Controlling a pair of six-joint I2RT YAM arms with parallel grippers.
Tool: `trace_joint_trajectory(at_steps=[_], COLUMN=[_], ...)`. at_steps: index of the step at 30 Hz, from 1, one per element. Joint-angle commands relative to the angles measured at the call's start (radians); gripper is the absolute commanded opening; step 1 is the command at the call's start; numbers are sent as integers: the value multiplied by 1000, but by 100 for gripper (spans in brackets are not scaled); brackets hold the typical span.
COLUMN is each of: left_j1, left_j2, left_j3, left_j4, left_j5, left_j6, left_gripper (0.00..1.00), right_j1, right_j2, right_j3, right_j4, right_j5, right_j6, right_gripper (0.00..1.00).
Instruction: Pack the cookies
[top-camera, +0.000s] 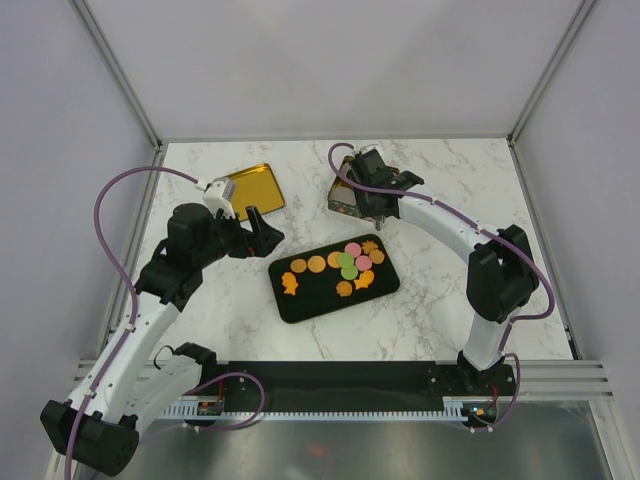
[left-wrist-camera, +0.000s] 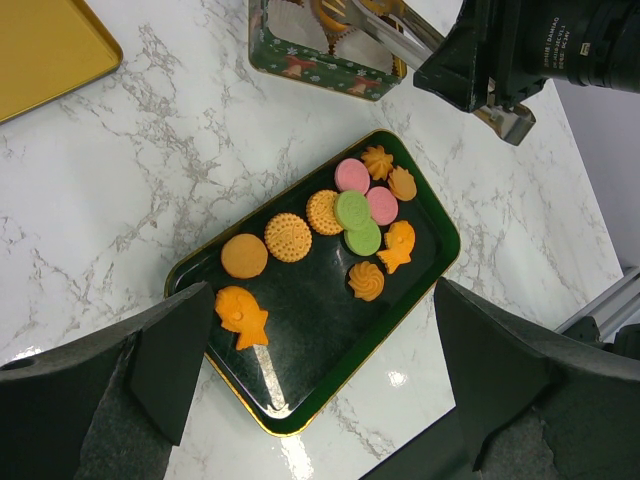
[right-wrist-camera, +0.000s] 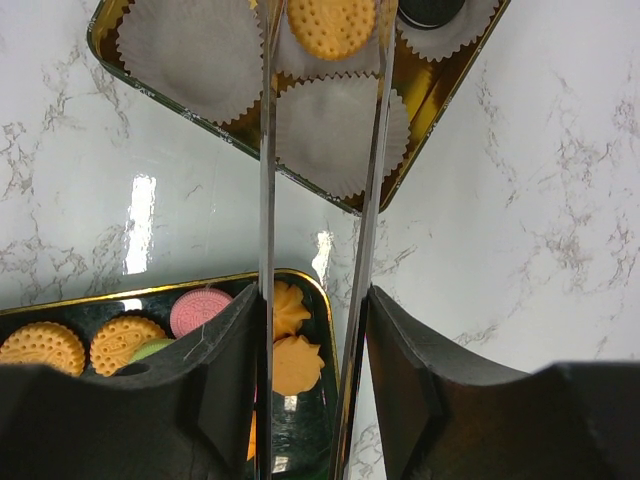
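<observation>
Tongs (right-wrist-camera: 268, 180) clamped in right claw (right-wrist-camera: 312, 300), arm stretched over tin (right-wrist-camera: 432, 95) | left claw (left-wrist-camera: 320, 320) agape near tray (left-wrist-camera: 430, 240)

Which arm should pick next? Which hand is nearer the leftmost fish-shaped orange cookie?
Left. The left hand hangs just beyond the fish-shaped orange cookie; right hand by the green tin.

Glossy marble table (right-wrist-camera: 520, 200), shiny metal tin (right-wrist-camera: 432, 88), matt cookies (left-wrist-camera: 352, 210).

The top external view looks steeply down from above and behind the arm bases over the whole desk (top-camera: 430, 320), while each wrist view hangs nearer, facing down past its own fingers (left-wrist-camera: 170, 360), and all three share the dark tray (top-camera: 315, 300).
</observation>
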Motion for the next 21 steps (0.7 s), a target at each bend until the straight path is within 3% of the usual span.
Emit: trace_joint_trajectory(at_steps=[1,13,21], left_j1=[-3,-3,-3], left_j2=[-3,-6,-11], left_j3=[36,35,36], left_j4=[19,19,18], left_j5=[-5,-8,-10], left_j6=[15,16,18], left_gripper=[99,99,99], right_j1=[0,0,118], right_j2=[-30,-98,-354], right_j3=[6,13,-163], right_j4=[18,1,-24], right_j5=[-3,-73,-185], right_j6=[-8,-2,7], right_gripper=[51,51,50])
